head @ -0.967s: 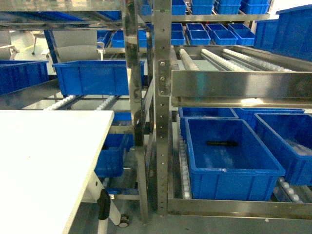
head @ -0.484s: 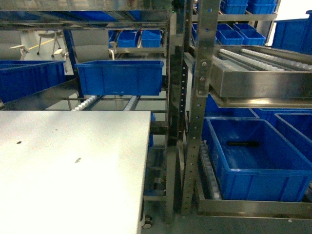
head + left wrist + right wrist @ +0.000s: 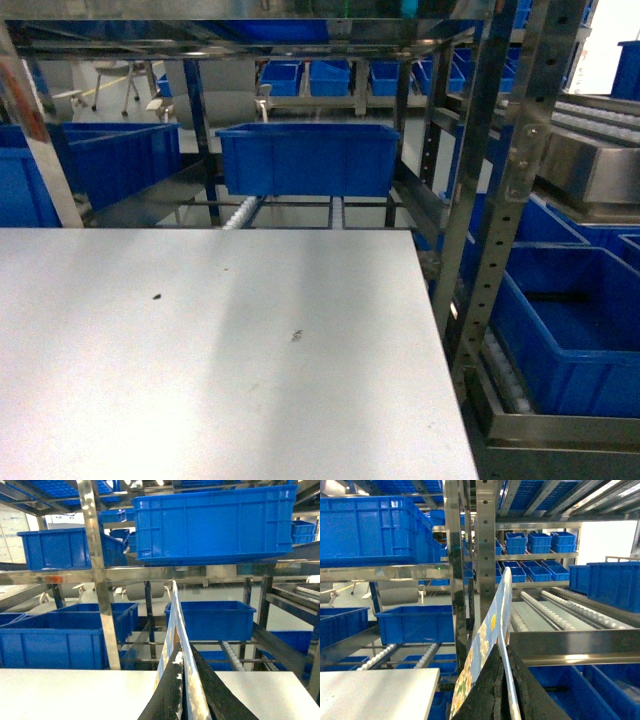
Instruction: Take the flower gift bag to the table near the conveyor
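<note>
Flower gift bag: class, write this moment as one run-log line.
phase: carry | left gripper: shut on flower gift bag | right gripper: shut on bag | table: ahead | bag: not yet set down

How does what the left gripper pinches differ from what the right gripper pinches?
The left gripper is shut on an edge with blue and yellow-orange print showing; the right gripper is shut on a flower-printed panel. The edge stands over the table; the printed panel is beside it. Both are thin and seen edge-on.

Both wrist views cut the flower gift bag [image 3: 487, 645] at the bottom edge, apparently pinched edge-on, while the head view misses it entirely.
</note>
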You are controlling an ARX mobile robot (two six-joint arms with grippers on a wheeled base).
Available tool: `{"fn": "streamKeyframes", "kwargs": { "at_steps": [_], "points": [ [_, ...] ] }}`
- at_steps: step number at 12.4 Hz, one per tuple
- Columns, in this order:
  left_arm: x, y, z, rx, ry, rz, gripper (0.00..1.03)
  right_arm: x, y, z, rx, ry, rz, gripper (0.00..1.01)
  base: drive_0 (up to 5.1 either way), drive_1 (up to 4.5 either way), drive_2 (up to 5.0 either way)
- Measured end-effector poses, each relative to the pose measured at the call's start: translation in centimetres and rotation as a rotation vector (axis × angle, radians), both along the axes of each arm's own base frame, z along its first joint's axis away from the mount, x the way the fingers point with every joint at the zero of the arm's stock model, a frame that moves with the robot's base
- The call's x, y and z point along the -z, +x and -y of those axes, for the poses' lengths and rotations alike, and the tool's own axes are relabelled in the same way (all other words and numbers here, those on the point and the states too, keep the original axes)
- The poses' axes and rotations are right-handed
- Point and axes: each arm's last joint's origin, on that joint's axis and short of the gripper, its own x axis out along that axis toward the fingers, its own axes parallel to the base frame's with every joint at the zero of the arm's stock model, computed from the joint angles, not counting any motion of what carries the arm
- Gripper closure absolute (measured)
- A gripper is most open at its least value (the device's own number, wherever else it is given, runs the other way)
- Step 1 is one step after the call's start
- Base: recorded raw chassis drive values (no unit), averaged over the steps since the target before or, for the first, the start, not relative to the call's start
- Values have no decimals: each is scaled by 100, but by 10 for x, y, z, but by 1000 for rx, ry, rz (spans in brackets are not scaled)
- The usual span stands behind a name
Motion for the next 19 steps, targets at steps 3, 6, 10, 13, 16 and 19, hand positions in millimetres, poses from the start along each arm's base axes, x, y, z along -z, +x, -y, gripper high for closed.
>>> {"fn": "streamKeyframes", "kwargs": {
  "at_steps": [3,6,10,13,16,19],
  "points": [
    [0,0,0,0,0,-1,101,0,0,0,0,0,0,99,-495,248,248],
    [0,0,0,0,0,1,101,0,0,0,0,0,0,99,-496,249,249],
    [0,0,0,0,0,1,101,0,0,0,0,0,1,99,-496,251,251],
    [0,0,0,0,0,-1,101,0,0,0,0,0,0,99,-504,243,243],
    [0,0,0,0,0,0,101,0,0,0,0,0,0,99,-505,267,204],
    [0,0,0,0,-1,3,101,0,0,0,0,-1,1,99,-497,328,140]
  ]
}}
